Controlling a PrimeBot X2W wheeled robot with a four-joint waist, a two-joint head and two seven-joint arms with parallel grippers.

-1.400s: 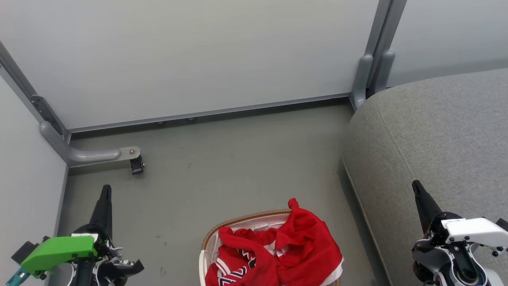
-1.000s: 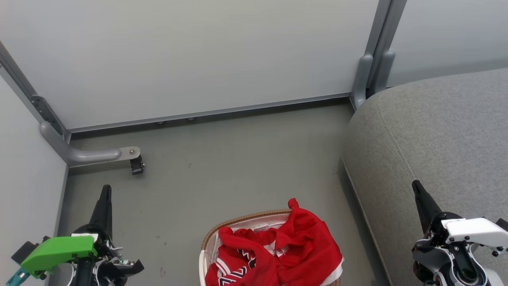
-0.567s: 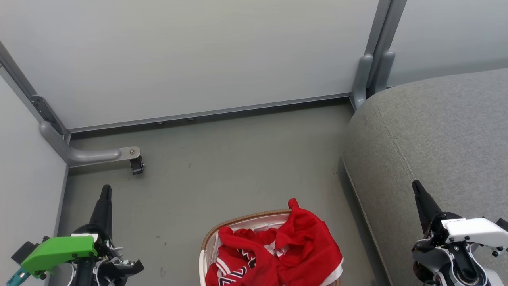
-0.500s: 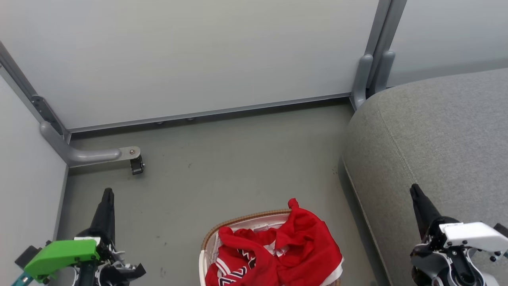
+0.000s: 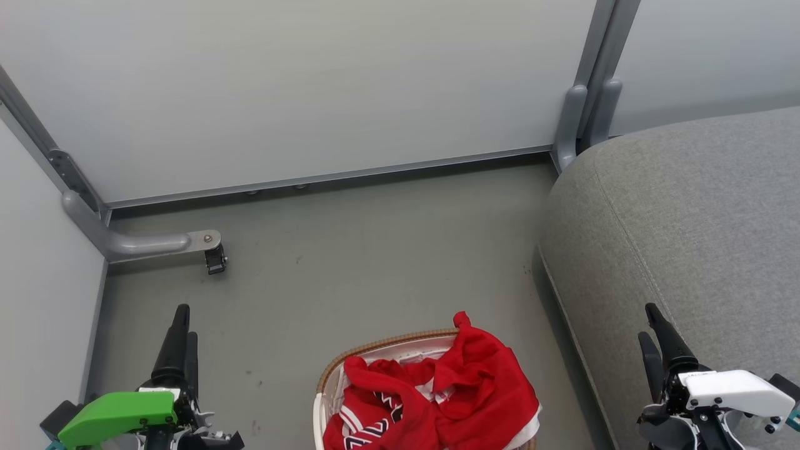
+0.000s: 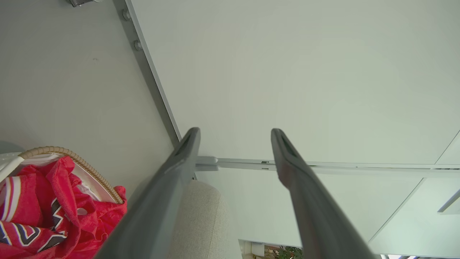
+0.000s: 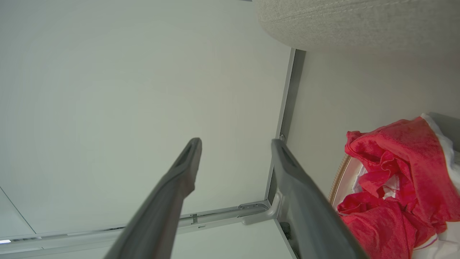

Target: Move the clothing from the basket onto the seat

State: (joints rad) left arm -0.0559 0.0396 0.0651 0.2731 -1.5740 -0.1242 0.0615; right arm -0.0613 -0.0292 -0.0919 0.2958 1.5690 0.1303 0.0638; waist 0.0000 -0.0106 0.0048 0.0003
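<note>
- Left arm: low at the left of the head view, green wrist housing [image 5: 115, 415] uppermost, fingers pointing away from the robot toward the wall panel [image 5: 312, 94].
- Left gripper [image 5: 185, 328]: jaws spread, with a clear gap between the two dark fingers in the left wrist view. Nothing is held or touched. It hangs over the bare floor [image 5: 375, 250], to the left of the basket and apart from it.
- Right arm: low at the right of the head view, white wrist housing [image 5: 731, 387] uppermost, fingers likewise pointing toward the wall.
- Right gripper [image 5: 649, 328]: jaws spread, with the gap plain in the right wrist view. It is empty. In the head view it lies over the seat's near edge; contact with the cushion cannot be told.
- Clothing [image 5: 450, 387]: red with white stripes and zigzag lettering, heaped in the basket, one fold draped over the rim on the side nearer the seat.
- Basket [image 5: 375, 347]: white with a brown woven rim, standing on the floor between the two grippers, cut off by the bottom edge of the head view.
- Seat [image 5: 687, 212]: grey cushion to the right of the basket, with a strip of floor between them and no clothing on the part shown.
</note>
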